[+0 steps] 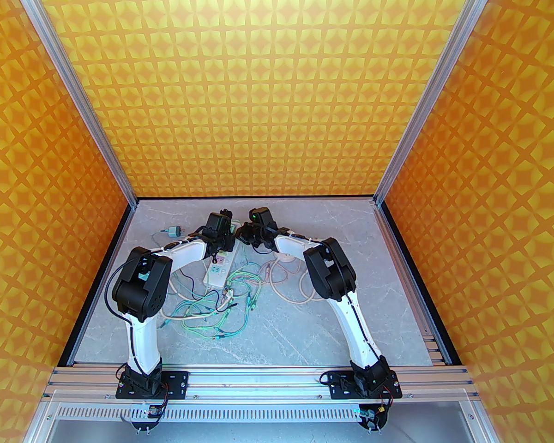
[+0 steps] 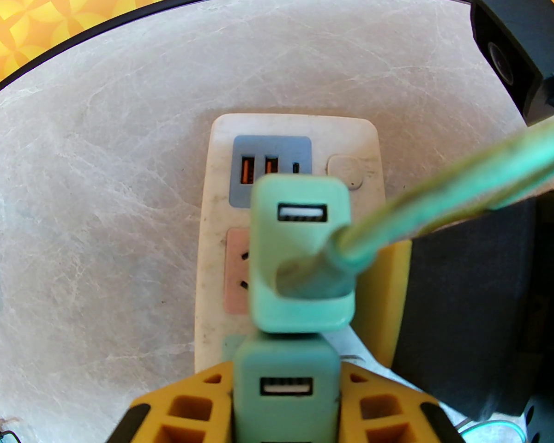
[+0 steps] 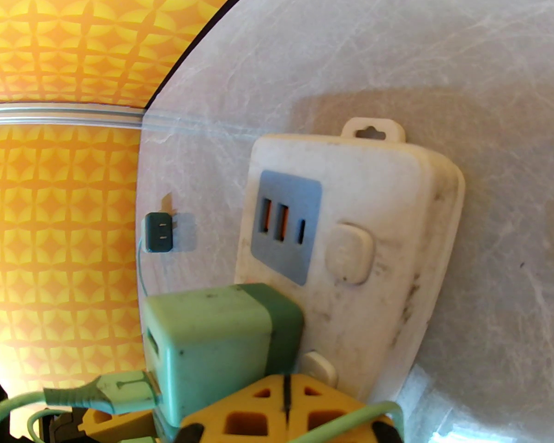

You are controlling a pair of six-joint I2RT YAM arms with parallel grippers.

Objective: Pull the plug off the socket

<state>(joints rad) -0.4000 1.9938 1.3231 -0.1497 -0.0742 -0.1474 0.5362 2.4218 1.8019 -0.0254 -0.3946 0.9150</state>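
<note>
Yellow fingers (image 2: 184, 404) of the left gripper (image 2: 286, 399) sit narrow, clamped on either side of a green USB charger (image 2: 284, 367). It stands upright on the white power strip (image 2: 214, 247), and I cannot tell whether its pins are seated. Just beyond it and touching it is a second charger (image 2: 300, 256) with a green cable (image 2: 443, 192) in its port. The right gripper (image 3: 286, 404) is closed tight on nothing, just beside that second charger at the strip's right edge, so the right side is crowded.

Past the strip's far end, the marble table (image 2: 97, 178) is bare up to its black rim. In the overhead view both wrists meet over the strip near the back wall (image 1: 277, 86). A cable tangle (image 1: 212, 307) lies nearer the bases, and the right half of the table is open.

Count: four chargers, two on the strip and two loose plugs (image 3: 159, 233) lying apart toward the left wall. The strip's grey panel has two orange USB ports and one slim slot, with one push button (image 2: 346, 171) beside it.
</note>
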